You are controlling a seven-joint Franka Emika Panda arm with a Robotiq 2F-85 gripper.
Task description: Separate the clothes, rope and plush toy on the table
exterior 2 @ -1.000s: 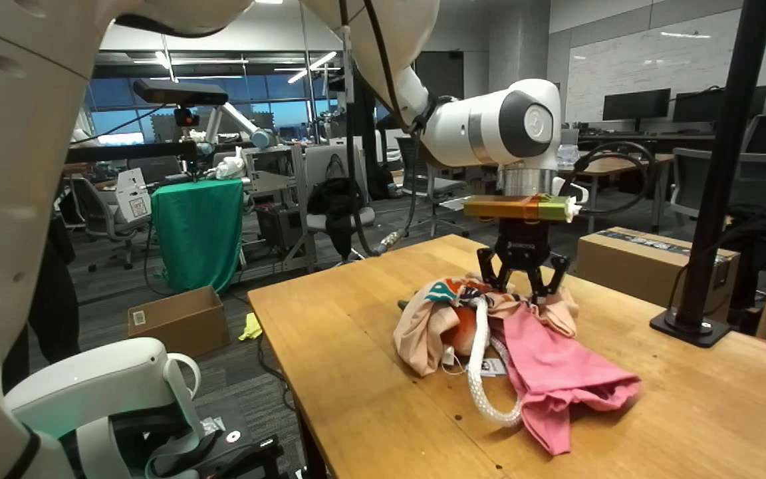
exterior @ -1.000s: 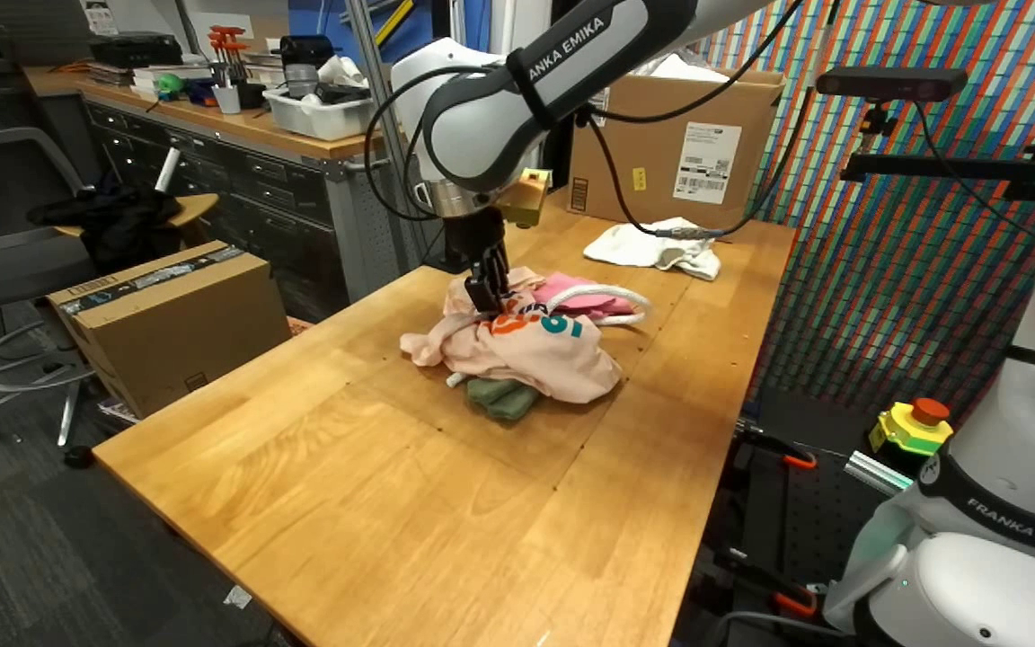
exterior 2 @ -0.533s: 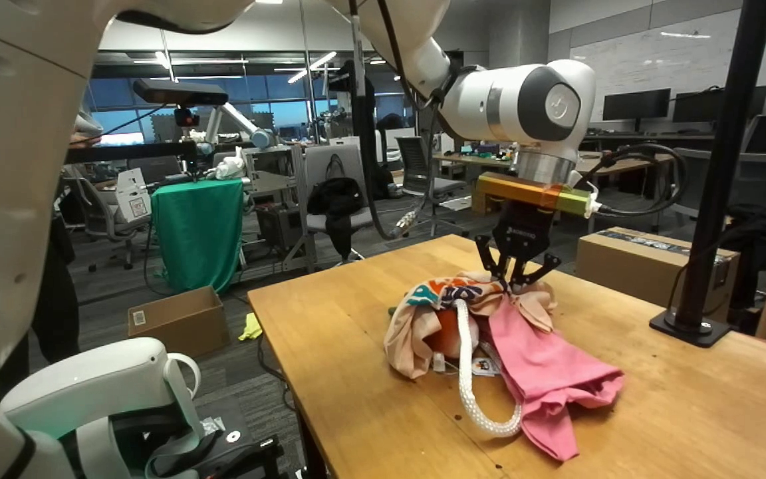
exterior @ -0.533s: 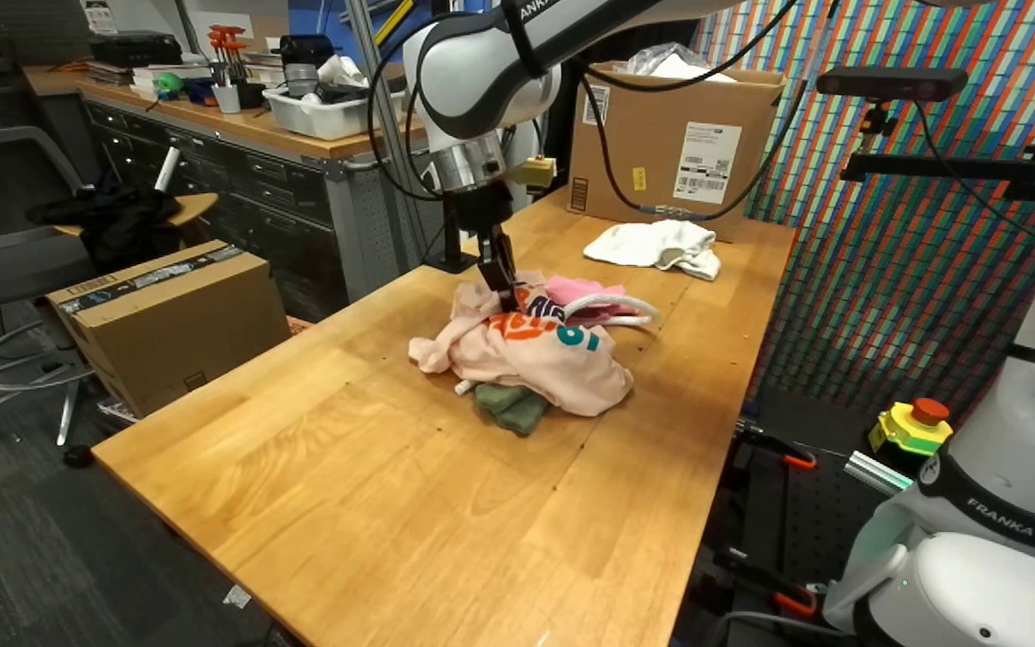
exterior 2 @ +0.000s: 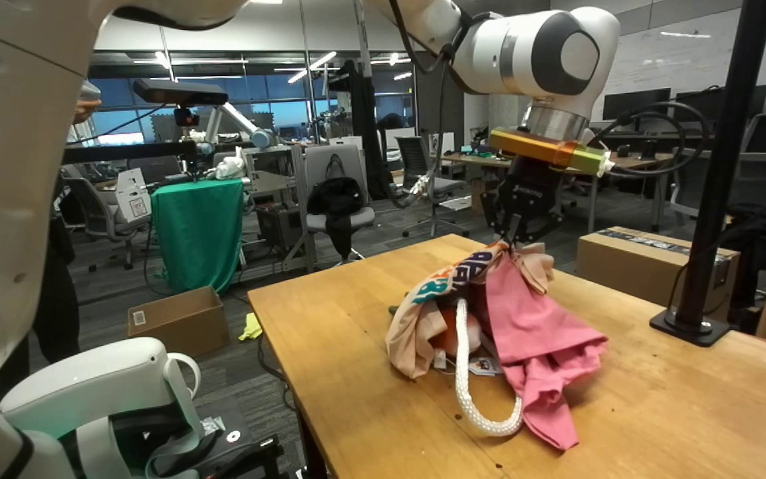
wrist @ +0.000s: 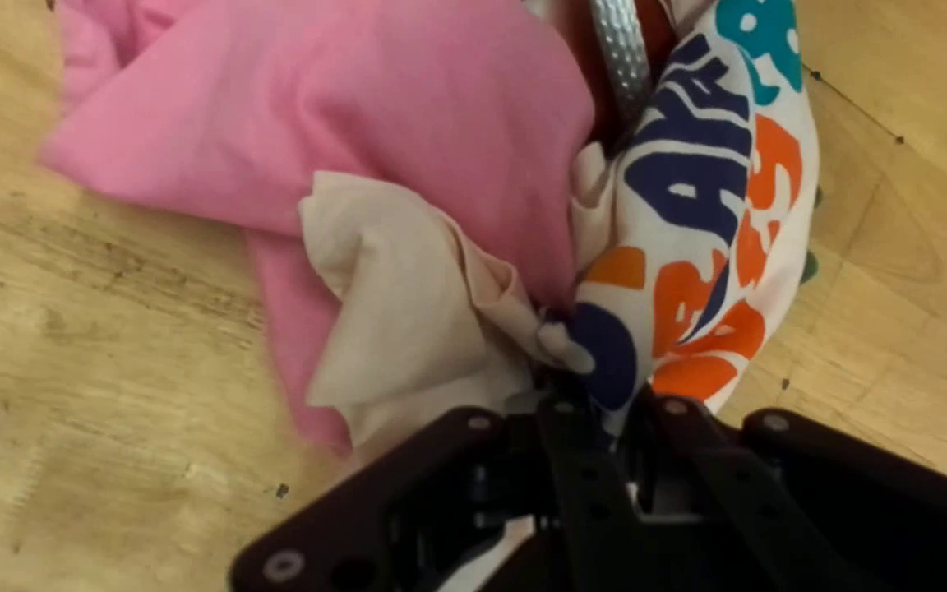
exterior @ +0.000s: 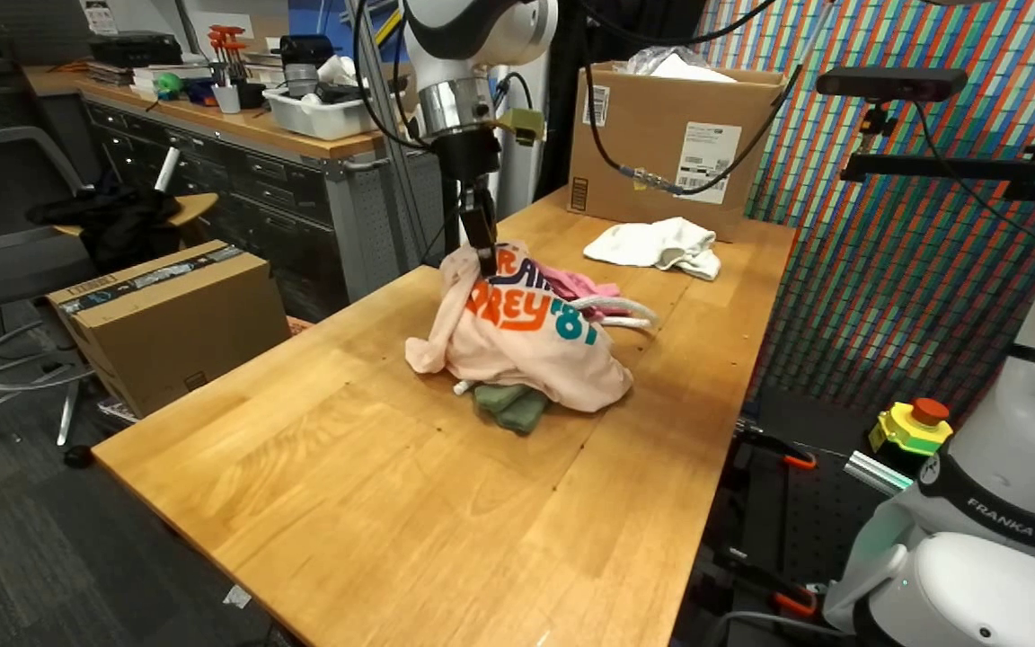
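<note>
Gripper (wrist: pixel 615 415) clamped on peach printed shirt (exterior: pixel 526 346), sloping down from it over orange plush (exterior 2: pixel 448 334) and some white rope (exterior 2: pixel 464 379), so I'd lift first; pink garment (exterior 2: pixel 532 326) maybe pinched too.

On brown wooden table (exterior: pixel 329 503) I count one pale-peach printed cloth (exterior: pixel 526 350), one pink cloth (exterior 2: pixel 529 319), one crumpled white cloth (exterior: pixel 652 244): three cloths. One white braided rope (exterior 2: pixel 464 386). One orange-and-white plush toy (exterior 2: pixel 450 338), partly hidden from me. One dark-green soft piece (exterior: pixel 513 407), kind unclear. One large brown cardboard box (exterior: pixel 657 130). One black two-fingered gripper (wrist: pixel 616 406).
</note>
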